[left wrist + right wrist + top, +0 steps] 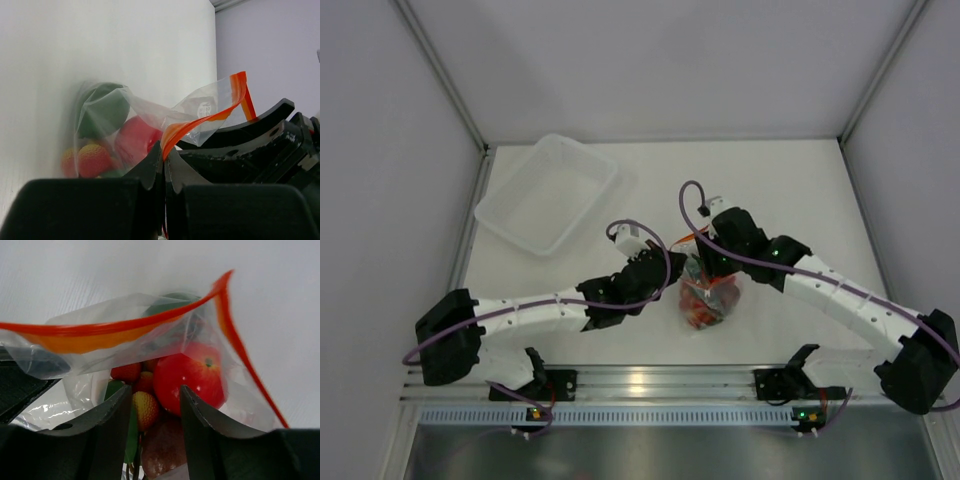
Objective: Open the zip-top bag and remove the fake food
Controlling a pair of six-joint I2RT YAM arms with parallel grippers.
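The zip-top bag [712,298] lies mid-table between both arms, clear with an orange-red zip strip [100,330] and its mouth gaping. My left gripper [165,156] is shut on one end of that strip [200,122]. Inside the bag the fake food shows: a red apple [192,372], little red-yellow balls [146,409], a dark maroon ball [165,450] and a green ball [102,112]. My right gripper [155,400] is open at the bag's mouth, with the food just beyond its fingertips and nothing gripped. From above, the left gripper [668,277] and right gripper [703,268] meet at the bag's top edge.
A rigid translucent tub [548,193] stands at the back left of the white table. White walls close in the table at the back and on both sides. The right arm's black fingers [250,135] sit close beside my left gripper.
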